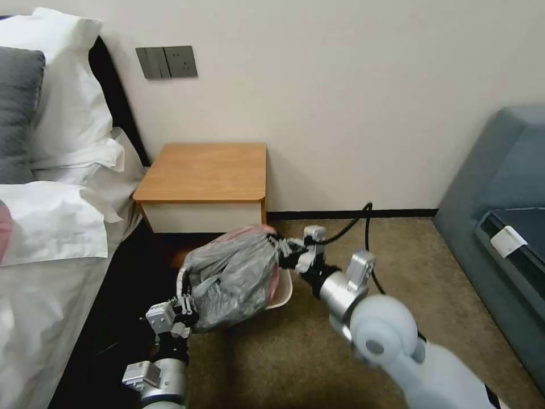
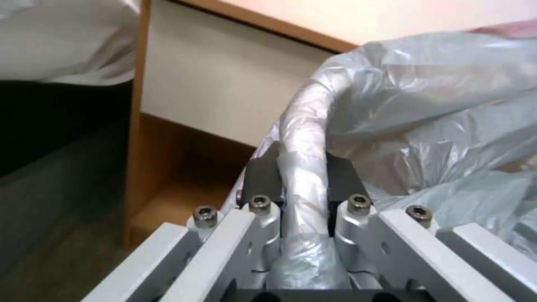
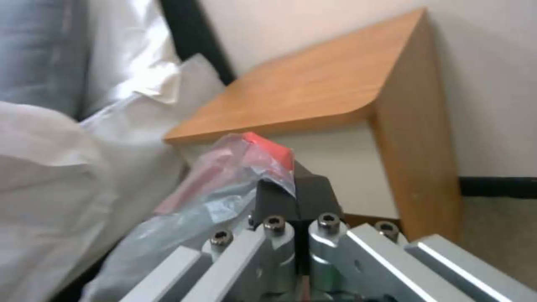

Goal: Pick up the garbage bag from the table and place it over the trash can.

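Observation:
The garbage bag (image 1: 233, 278), grey wrinkled film with a pinkish-red rim, is stretched between my two grippers just in front of the table (image 1: 204, 170). My left gripper (image 1: 183, 309) is shut on the bag's near-left edge; in the left wrist view its fingers (image 2: 261, 176) clamp a rolled band of film (image 2: 302, 138). My right gripper (image 1: 284, 247) is shut on the far-right edge, pinching the red rim (image 3: 268, 151). Beneath the bag, part of the trash can's beige rim (image 1: 285, 291) shows; the rest of the trash can is hidden by the bag.
A bed with white pillows (image 1: 62, 187) lies close on the left. A grey sofa (image 1: 505, 227) stands at the right. The wall is right behind the table, and a black cable (image 1: 363, 218) loops from my right arm. Brown carpet (image 1: 284, 358) lies open in front.

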Available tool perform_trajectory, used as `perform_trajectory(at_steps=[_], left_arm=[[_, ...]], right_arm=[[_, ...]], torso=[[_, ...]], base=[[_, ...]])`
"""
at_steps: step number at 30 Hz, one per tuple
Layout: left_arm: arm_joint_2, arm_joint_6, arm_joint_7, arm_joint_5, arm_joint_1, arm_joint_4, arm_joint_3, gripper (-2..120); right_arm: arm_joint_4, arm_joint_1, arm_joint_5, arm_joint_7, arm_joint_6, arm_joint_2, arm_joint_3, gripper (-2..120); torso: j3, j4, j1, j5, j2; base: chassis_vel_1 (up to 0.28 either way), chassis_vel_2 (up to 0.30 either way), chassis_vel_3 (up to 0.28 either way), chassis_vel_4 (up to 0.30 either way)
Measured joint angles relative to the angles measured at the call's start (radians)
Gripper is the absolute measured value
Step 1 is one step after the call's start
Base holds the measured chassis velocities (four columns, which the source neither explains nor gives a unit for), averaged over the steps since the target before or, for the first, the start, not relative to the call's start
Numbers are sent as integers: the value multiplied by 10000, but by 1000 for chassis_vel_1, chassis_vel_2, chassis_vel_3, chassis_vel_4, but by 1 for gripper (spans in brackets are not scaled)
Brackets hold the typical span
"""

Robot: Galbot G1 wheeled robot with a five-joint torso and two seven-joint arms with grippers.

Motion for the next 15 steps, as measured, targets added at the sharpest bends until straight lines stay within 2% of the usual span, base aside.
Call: perform_trajectory(at_steps=[5,7,15], left_arm=[[-11,-171,240,13,80,-80,-28,9],[-36,-257,332,-26,102,-111,-53,9],[-62,-434,456,-295,111,-131,-63,9]], right_arm=[[-530,1102,399,242,-414,-217,-362,0],[-728,1621,646,567,-849,-346,-535,0],[-853,2196,2193,1604,-2263,-513,-451,0]], torso=[[1,1,0,-1,0],[1,3,1,-1,0],[1,1,0,-1,0]], base=[[0,0,0,0],[0,0,0,0],[0,0,0,0]])
